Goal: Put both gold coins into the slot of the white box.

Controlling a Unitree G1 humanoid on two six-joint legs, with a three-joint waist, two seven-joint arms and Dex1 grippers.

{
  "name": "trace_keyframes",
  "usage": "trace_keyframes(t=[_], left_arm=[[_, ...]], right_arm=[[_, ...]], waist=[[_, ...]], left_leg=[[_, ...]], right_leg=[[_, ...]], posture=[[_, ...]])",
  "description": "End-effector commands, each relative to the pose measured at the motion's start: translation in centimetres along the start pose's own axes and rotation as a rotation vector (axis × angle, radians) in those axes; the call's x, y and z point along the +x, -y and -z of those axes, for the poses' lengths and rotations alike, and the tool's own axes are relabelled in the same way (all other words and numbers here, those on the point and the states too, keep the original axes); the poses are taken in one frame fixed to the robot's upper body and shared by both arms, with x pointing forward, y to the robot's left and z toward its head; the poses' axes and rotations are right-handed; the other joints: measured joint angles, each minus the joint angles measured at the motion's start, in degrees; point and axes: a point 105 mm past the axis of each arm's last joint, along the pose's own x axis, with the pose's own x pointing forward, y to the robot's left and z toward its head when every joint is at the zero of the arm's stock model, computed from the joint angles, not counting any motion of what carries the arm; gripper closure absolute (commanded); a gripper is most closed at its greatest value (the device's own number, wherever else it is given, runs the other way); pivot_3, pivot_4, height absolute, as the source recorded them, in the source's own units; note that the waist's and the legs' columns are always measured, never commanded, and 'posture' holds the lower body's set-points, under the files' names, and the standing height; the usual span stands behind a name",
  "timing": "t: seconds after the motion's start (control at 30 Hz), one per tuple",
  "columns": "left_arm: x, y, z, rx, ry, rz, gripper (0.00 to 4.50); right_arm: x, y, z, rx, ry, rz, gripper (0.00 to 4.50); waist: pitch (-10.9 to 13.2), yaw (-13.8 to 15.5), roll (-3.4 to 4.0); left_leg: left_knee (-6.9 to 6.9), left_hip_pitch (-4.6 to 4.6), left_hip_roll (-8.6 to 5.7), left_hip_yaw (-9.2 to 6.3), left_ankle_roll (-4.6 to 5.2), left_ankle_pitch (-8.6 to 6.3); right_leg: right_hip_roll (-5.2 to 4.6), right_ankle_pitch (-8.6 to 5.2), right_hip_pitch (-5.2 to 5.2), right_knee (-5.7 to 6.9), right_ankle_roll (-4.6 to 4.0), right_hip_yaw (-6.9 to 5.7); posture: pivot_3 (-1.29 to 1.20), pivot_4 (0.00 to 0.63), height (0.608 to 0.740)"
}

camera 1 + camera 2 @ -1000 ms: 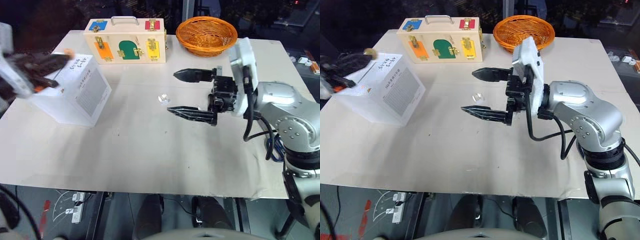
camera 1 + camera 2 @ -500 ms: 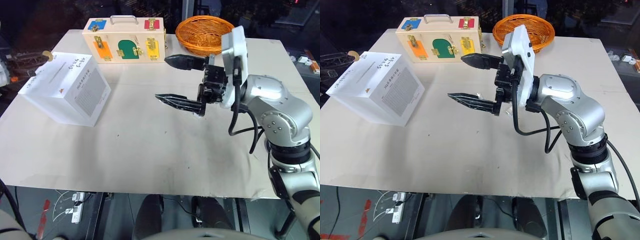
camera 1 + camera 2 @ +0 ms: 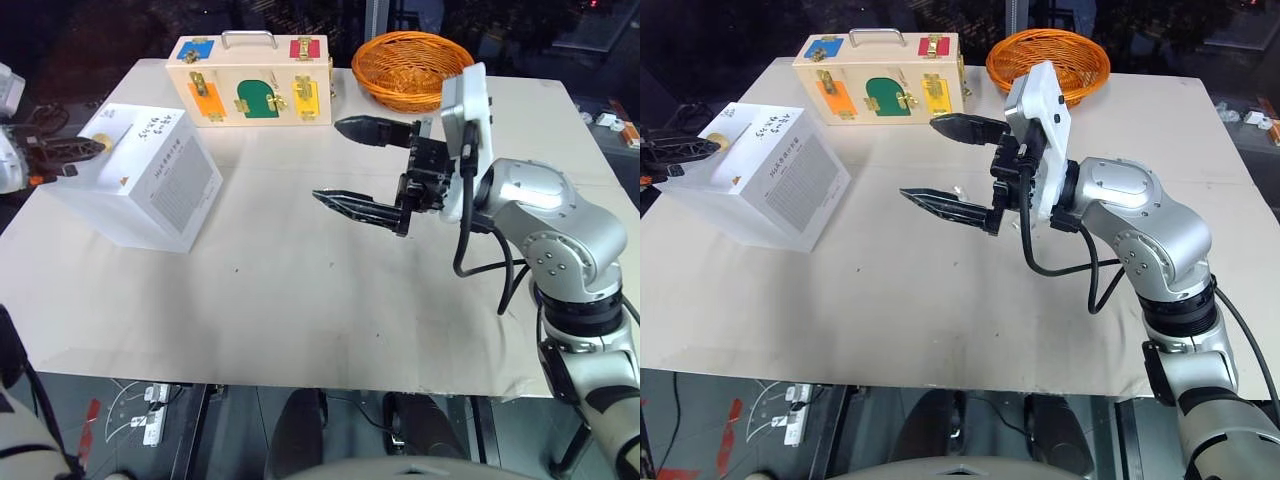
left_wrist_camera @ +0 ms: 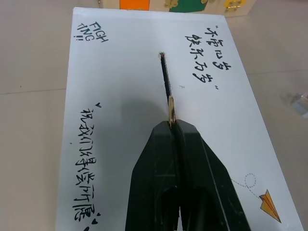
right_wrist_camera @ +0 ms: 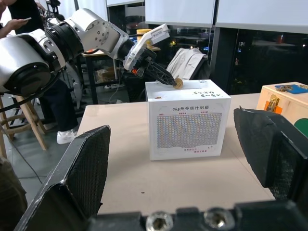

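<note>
The white box [image 3: 150, 185] stands at the table's left, its narrow slot [image 4: 164, 74] running along the top face with handwritten print. My left gripper [image 4: 172, 126] is shut on a gold coin [image 4: 171, 109], held edge-on just above the near end of the slot. From across the table, that coin [image 5: 178, 83] shows at the box's top edge. My right gripper [image 3: 326, 160] hangs open above the table's middle, pointing left, with nothing between its fingers. A tiny pale piece [image 3: 958, 189], likely clear plastic, lies on the table by the lower finger.
A wooden case [image 3: 250, 85] with coloured doors and brass latches stands behind the box. An orange wicker basket [image 3: 412, 68] sits at the back right. The table's left edge [image 3: 30, 215] runs close beside the box.
My left gripper drew back to the left with its coin, then sank until the coin hangs over the box's top. The right gripper shifted a little left and up, then held still.
</note>
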Motion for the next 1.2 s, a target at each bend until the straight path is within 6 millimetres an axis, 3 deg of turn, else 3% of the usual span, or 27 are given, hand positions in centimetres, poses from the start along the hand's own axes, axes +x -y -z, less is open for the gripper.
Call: trace_keyframes(t=[0.03, 0.57, 1.2], left_arm=[[-0.5, -0.3, -0.4, -0.01, 0.016, -0.008, 4.5], [0.3, 0.3, -0.4, 0.018, 0.004, 0.011, 4.5], [0.6, -0.5, 0.5, 0.053, -0.036, -0.043, 4.5]], right_arm=[[-0.5, -0.2, -1.2, -0.049, 0.032, 0.01, 0.05], [-0.4, -0.4, -0.9, -0.05, 0.022, 0.006, 0.05], [-0.5, -0.5, -0.8, -0.044, 0.005, 0.002, 0.05]], waist=[[0.0, 0.0, 0.0], [-0.01, -0.01, -0.01], [-0.01, -0.15, -0.01]], left_leg=[[0.01, 0.0, 0.0, 0.0, 0.0, 0.0], [0.09, 0.01, 0.0, -0.02, 0.0, 0.0], [0.12, 0.04, 0.0, -0.02, 0.0, 0.0]], right_leg=[[0.0, 0.0, 0.0, 0.01, 0.0, 0.0], [-0.01, 0.0, 0.02, 0.08, 0.0, -0.01], [0.0, 0.01, 0.02, 0.14, -0.01, 0.0]], posture=[[0.0, 0.15, 0.726], [0.0, 0.15, 0.726], [0.0, 0.15, 0.726]])
